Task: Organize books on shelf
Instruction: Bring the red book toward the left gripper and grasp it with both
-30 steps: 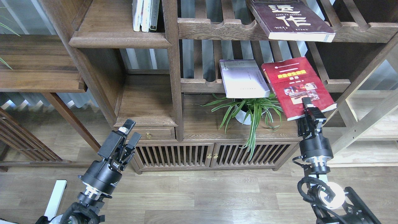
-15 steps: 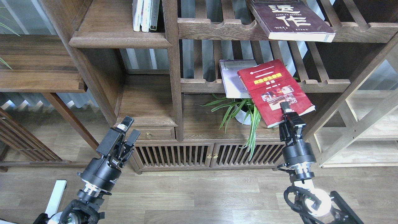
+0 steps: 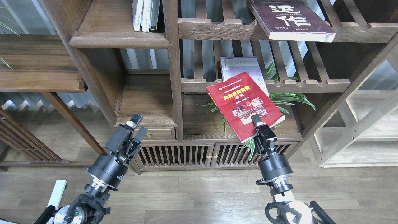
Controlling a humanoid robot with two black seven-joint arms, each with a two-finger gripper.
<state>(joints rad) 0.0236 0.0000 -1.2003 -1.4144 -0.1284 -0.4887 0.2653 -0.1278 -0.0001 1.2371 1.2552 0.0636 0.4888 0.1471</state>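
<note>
The walnut bookcase (image 3: 174,93) fills most of the view. Its solid dark-brown shelf (image 3: 119,39), with a rounded front edge, sits at upper left and carries a few upright white-spined books (image 3: 145,15) near the central post. To the right are two slatted racks with scalloped front rails; the upper rack (image 3: 217,29) bears the dark maroon book (image 3: 289,18) with large white characters, lying flat and jutting over the rail. On the lower rack (image 3: 311,84) lies the pale lavender-white book (image 3: 241,67), partly covered by the red book (image 3: 245,105). The red book, with yellow title and photo, is held up in front of that rack and a green potted plant (image 3: 286,99), tilted, cover facing the camera. The right claw (image 3: 259,124) is clenched on the red book's lower edge. The left claw (image 3: 135,127) hangs near the small drawer (image 3: 157,133), its fingers parted and holding nothing.
</note>
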